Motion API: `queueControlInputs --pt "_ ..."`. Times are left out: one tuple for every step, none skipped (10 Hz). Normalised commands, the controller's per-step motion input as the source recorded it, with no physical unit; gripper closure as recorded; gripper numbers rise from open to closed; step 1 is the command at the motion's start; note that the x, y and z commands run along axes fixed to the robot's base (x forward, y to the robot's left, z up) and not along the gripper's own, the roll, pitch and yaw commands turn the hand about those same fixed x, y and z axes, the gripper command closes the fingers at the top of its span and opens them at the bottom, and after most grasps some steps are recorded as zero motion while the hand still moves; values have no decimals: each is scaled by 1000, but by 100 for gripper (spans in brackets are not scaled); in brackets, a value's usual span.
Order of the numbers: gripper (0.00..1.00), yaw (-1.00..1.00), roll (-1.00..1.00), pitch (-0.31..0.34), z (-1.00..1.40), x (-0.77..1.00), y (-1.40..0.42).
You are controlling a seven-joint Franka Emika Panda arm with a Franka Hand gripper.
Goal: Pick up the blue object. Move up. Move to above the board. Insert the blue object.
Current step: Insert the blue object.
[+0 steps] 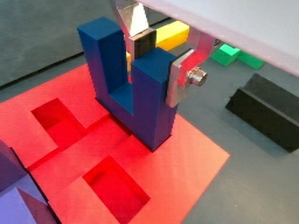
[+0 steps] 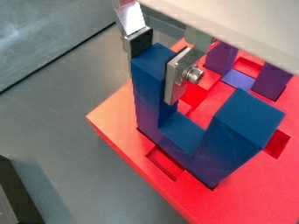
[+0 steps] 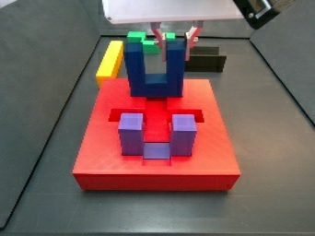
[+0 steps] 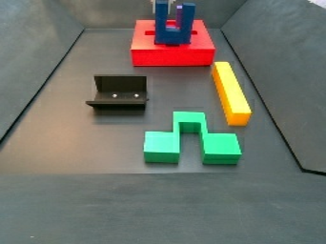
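The blue object [image 1: 140, 101] is a dark blue U-shaped block. It stands upright with its base down at one end of the red board [image 1: 176, 166]. It shows in both side views [image 3: 157, 76] [image 4: 173, 27]. My gripper [image 1: 162, 59] straddles one prong from above, with the silver plate and the dark pad against its sides. This also shows in a wrist view [image 2: 159, 59]. Open recesses in the board [image 2: 117, 122] lie beside the block. How deep the base sits I cannot tell.
A purple U-shaped block [image 3: 157, 134] sits in the board [image 3: 222, 138]. A yellow bar [image 4: 231, 91] and a green block [image 4: 189, 138] lie on the grey floor. The dark fixture [image 4: 118, 92] stands off the board [image 4: 147, 52].
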Motion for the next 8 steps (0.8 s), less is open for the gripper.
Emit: queueControlInputs --pt "100 0 37 0 -246 -29 0" --pt "100 0 20 -6 -403 0 0" --pt "100 0 14 0 -586 186 0" --pt "100 -49 0 0 -740 220 131" --pt "100 -46 -89 0 -789 277 214" --pt "100 0 -109 -3 -831 326 191" --pt "100 0 -71 -14 -929 337 120" --pt "100 0 0 -10 -669 154 40"
